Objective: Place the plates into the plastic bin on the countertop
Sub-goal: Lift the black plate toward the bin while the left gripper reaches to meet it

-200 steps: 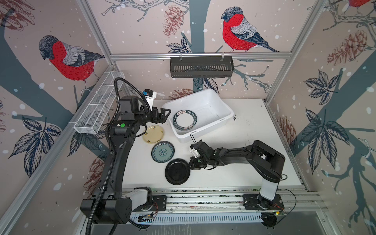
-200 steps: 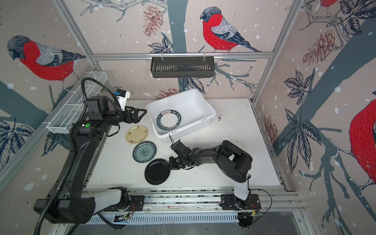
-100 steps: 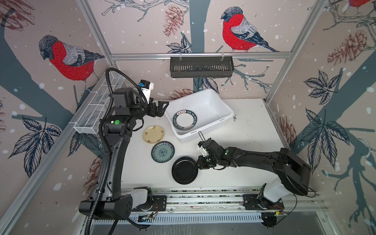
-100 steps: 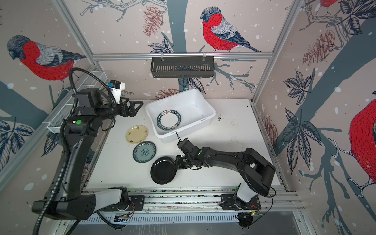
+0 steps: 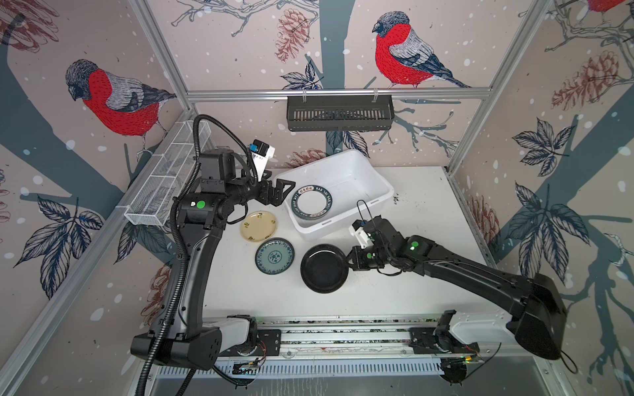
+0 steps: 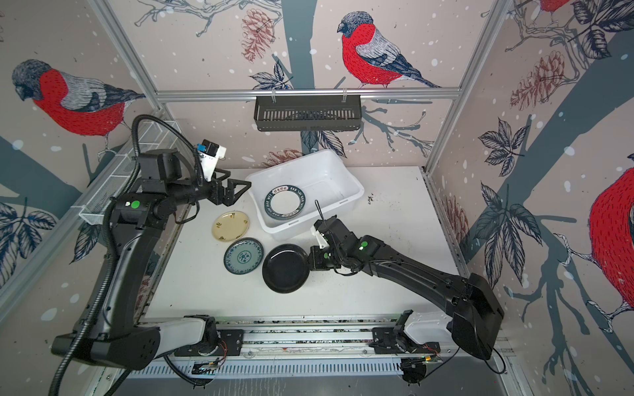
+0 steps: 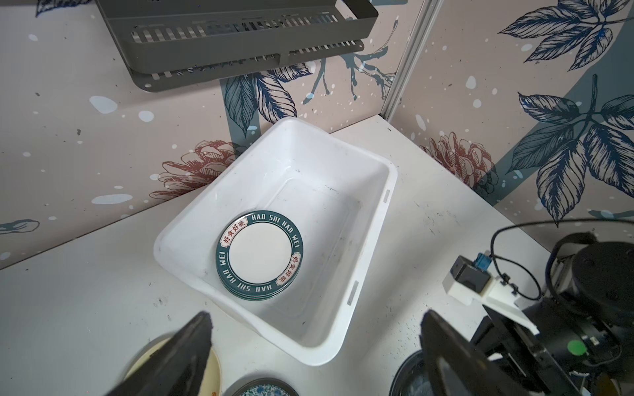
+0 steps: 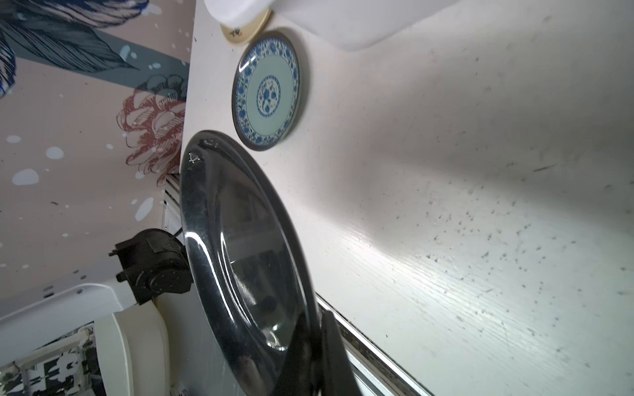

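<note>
The white plastic bin point(image 5: 355, 187) point(image 6: 326, 181) point(image 7: 377, 240) sits angled at the back of the countertop point(image 5: 422, 219), holding stacked green-rimmed plates point(image 5: 312, 203) point(image 6: 284, 204) point(image 7: 259, 255). My right gripper point(image 5: 347, 262) point(image 6: 309, 262) point(image 8: 317, 329) is shut on the rim of the glossy black plate point(image 5: 322, 268) point(image 6: 284, 268) point(image 8: 240, 257), held tilted just in front of the bin. The teal floral plate point(image 5: 274, 256) point(image 8: 267, 91) and pale yellow plate point(image 5: 258, 226) point(image 7: 215, 372) lie flat to the left. My left gripper point(image 5: 283, 192) point(image 6: 236, 193) point(image 7: 315, 315) hovers open and empty at the bin's left rim.
A black slotted basket point(image 5: 339, 113) hangs on the back wall. A white wire-mesh basket point(image 5: 164, 181) runs along the left wall. The aluminium rail point(image 5: 343, 334) with both arm bases borders the front edge. Dark specks dot the countertop right of the bin.
My right arm has carried the black plate to the right and back, closer to the bin's front. My left arm has drawn up and back, its gripper still open beside the bin.
</note>
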`<state>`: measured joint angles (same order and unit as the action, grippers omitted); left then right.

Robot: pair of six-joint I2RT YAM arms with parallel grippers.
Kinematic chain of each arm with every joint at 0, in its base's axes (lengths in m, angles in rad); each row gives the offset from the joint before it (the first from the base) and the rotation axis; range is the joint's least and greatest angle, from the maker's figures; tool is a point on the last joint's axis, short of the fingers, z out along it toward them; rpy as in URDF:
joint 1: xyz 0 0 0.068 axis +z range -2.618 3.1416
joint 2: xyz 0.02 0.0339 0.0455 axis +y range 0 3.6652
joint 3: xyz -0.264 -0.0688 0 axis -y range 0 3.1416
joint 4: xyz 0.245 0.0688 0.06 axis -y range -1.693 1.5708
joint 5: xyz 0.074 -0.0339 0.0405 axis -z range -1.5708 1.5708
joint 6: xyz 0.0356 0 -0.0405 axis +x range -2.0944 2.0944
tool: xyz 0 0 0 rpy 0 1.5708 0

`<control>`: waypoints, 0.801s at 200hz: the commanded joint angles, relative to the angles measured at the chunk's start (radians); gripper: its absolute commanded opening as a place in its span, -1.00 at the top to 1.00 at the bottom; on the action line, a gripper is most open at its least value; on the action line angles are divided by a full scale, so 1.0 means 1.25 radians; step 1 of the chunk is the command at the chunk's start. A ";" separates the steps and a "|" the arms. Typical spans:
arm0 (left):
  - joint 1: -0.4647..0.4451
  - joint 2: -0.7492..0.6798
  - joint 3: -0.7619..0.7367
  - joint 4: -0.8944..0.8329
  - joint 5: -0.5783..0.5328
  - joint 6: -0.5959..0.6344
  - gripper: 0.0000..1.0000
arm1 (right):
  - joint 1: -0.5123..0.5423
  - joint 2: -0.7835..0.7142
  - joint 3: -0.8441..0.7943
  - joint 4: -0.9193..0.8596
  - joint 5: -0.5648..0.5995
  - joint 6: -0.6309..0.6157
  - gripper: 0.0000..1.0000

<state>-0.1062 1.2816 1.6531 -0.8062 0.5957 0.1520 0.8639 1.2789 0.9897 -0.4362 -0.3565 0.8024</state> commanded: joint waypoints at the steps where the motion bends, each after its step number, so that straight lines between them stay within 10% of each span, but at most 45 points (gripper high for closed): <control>1: -0.009 0.016 0.017 -0.062 0.069 0.018 -0.80 | -0.040 -0.017 0.042 -0.041 -0.005 -0.029 0.95; 160: -0.094 0.150 -0.069 0.029 0.183 -0.144 -0.43 | -0.223 0.167 0.342 -0.037 -0.085 -0.112 0.94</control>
<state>-0.2214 1.4586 1.5795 -0.8097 0.7876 0.0204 0.5995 1.4685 1.3830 -0.5179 -0.4240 0.6895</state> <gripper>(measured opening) 0.725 0.079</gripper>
